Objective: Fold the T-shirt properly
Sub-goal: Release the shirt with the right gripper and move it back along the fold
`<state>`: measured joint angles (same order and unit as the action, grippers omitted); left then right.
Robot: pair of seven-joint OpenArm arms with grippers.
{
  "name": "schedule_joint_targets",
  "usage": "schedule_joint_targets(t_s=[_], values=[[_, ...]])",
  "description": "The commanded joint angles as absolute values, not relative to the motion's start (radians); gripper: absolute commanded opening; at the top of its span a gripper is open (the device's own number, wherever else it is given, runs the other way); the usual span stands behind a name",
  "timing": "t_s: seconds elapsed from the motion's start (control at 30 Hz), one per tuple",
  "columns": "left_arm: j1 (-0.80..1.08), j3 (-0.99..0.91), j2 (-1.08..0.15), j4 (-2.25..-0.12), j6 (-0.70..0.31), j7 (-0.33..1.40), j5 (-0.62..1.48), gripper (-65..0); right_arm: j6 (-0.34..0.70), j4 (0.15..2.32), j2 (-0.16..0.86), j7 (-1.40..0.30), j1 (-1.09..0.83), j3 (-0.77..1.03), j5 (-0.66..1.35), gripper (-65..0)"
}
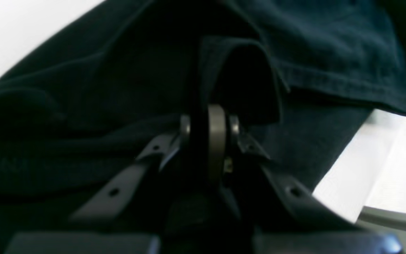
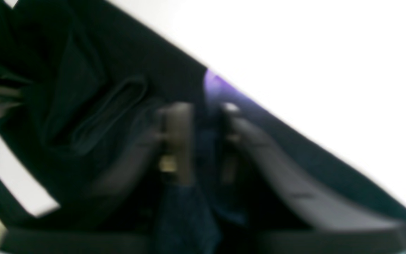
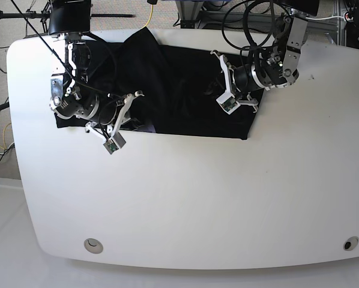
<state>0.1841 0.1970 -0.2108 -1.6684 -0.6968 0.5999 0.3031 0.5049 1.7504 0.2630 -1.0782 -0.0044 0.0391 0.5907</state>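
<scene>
On the far half of the white rounded counter (image 3: 185,198), the large black cloth T-shirt (image 3: 185,90) lies spread and rumpled, its near hem running in a straight line across the counter from left to right. One bunched part rises toward the far edge near the middle-left.

Left pincer (image 1: 208,127): seen from its own wrist camera, the two dark fingers meet with a fold of black fabric pinched between the tips; a hemmed edge of the shirt drapes just beyond and above the tips. Narrow, clamped on the T-shirt. From the base view this arm sits at the shirt's right side, well in from the counter's right edge, pincer (image 3: 218,90) buried against the cloth.

Right pincer (image 2: 201,116): wrist picture is motion-blurred. Fingers look close together with dark cloth between them, and a small flash of purple print shows at the fabric edge just past the tips. Narrow, gripping the T-shirt edge as far as the blur allows. From the base view this arm sits at the shirt's near-left corner, pincer (image 3: 133,114) at the hem line.

Both arms are well apart, one at each side of the garment. Cables and frame parts lie beyond the counter's far edge.
</scene>
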Motion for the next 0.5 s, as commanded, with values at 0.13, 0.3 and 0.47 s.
schedule_joint_targets(t_s=[0.13, 0.3, 0.47], values=[[0.153, 0.171, -0.222, -1.700, -0.698, 0.616, 0.328, -52.8, 0.508, 1.774, 0.249, -1.072, 0.015, 0.047, 0.595, -54.2], [0.154, 0.169, -0.222, -1.714, -0.698, 0.640, 0.319, -43.8, 0.513, 1.781, 0.226, -1.077, 0.014, 0.048, 0.588, -42.5], [0.165, 0.177, -0.219, -1.751, -0.698, 0.620, 0.328, -45.0, 0.495, 1.786, 0.194, -1.060, 0.041, 0.060, 0.504, -44.6]])
